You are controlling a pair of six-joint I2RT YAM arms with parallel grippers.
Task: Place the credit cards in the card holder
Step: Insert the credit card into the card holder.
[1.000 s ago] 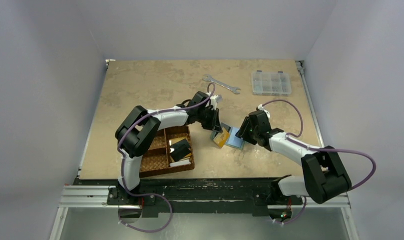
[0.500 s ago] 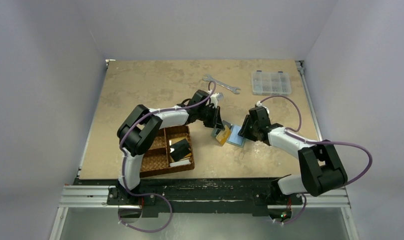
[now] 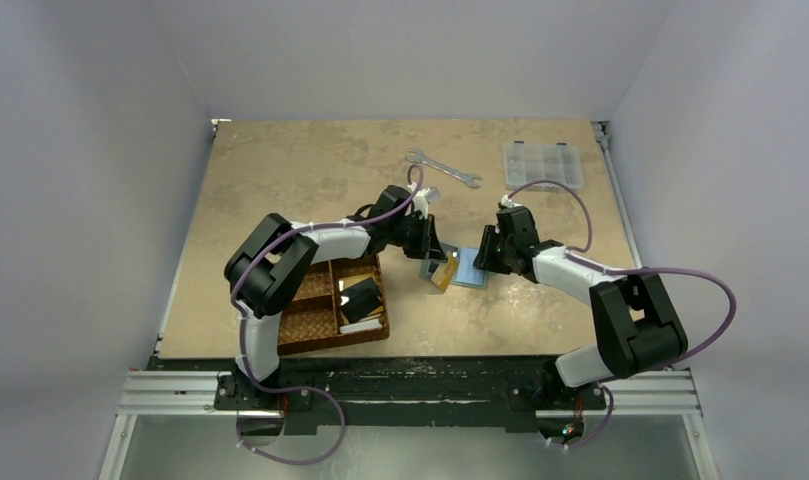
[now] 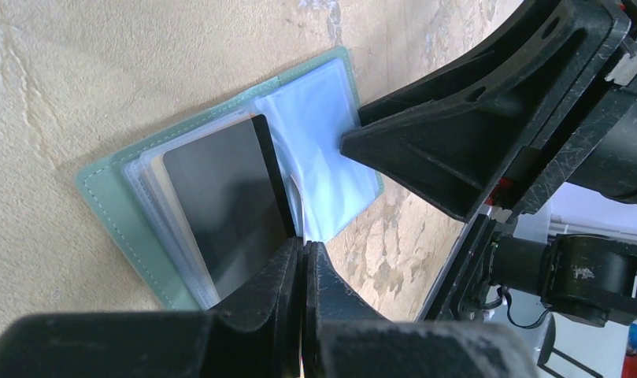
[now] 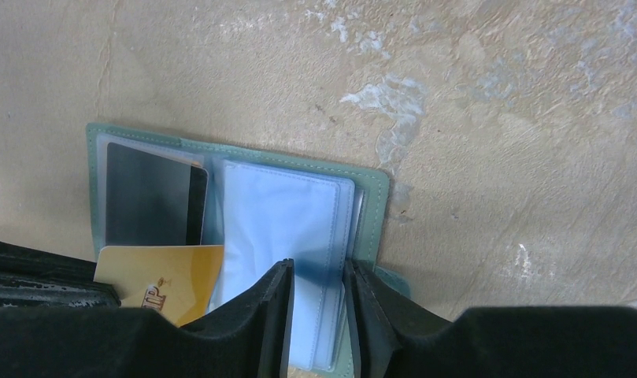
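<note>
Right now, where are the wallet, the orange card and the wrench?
wallet [image 5: 279, 220]: right wrist view, clear pocket page.
orange card [image 5: 161, 272]: right wrist view, its face.
wrench [image 3: 442, 169]: top view, mid-shaft.

The orange-yellow card [image 5: 161, 272] carried a scrap of dark lettering near its lower edge, cut off by the right tool [image 5: 319, 272] and too partial to read. No other legible text showed.

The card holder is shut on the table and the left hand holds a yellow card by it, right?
No, the card holder is open on the table, not shut: the right wrist view shows its pockets spread out. The left hand does hold a yellow card by it.
</note>
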